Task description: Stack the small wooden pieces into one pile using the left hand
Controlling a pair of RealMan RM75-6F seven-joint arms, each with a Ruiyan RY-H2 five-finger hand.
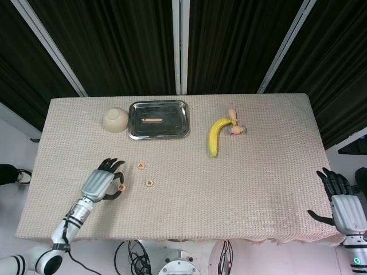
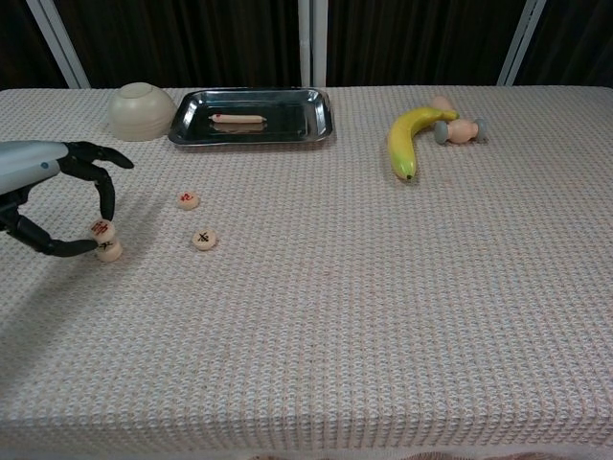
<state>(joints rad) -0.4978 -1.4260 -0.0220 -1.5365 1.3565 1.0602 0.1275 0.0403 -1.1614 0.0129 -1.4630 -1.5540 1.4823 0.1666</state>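
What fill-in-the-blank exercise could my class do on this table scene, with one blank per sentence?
1. The left hand pinches a wooden piece directly above ____ piece.
2. ____ loose pieces lie apart on the cloth.
3. The metal tray holds a ____.
4. The banana lies to the tray's ____.

Missing words: another; two; sausage; right

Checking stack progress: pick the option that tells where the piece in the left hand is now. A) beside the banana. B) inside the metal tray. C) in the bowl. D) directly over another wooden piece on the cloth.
D: in the chest view the left hand pinches a wooden piece right above a second piece on the tablecloth.
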